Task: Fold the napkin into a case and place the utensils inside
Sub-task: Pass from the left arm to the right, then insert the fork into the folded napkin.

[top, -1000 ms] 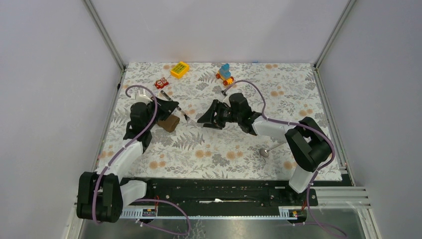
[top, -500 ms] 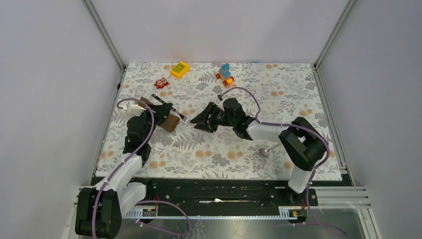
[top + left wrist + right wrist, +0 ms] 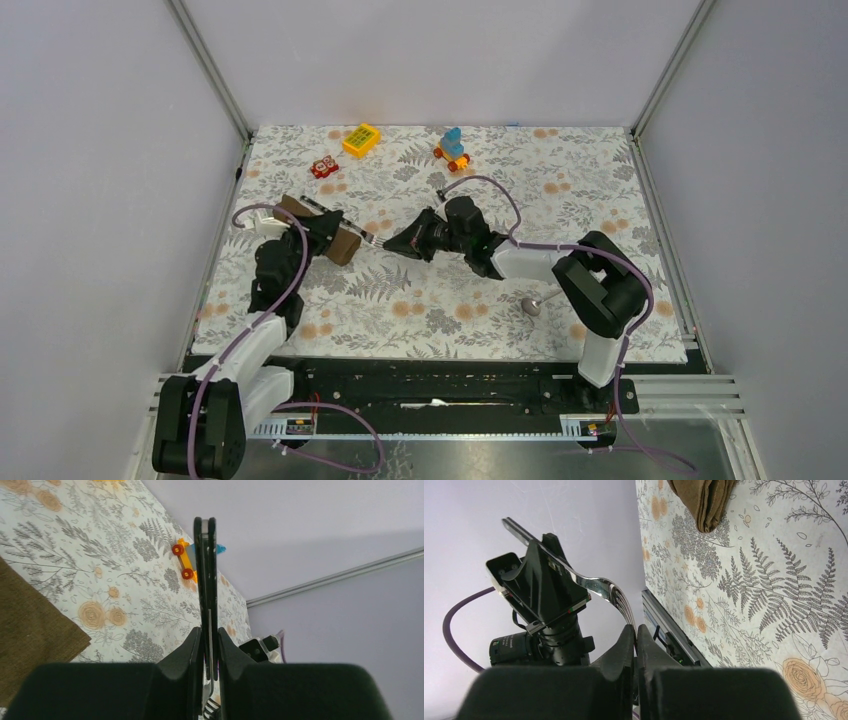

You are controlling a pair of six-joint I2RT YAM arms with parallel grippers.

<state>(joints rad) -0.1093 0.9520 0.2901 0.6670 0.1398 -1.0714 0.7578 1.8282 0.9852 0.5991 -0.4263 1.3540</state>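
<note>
Handover in mid-air, I judge: left tool [image 3: 206, 645] clamped on the fork [image 3: 594, 584] by its handle, right tool [image 3: 636, 635] closed over the tines, presumably re-gripping to slide it into the folded napkin [image 3: 704, 500] lying on the bench [image 3: 440, 300] nearby.

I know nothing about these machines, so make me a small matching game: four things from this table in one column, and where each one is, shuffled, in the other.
Things:
1. spoon
2. yellow block
3. napkin
4. fork

Places:
A. held up in the air, off the tablecloth
B. far side, left of the blue toy
C. lying flat, near side, right of centre
D. folded, on the left half

Pairs: 1-C, 2-B, 3-D, 4-A
</note>
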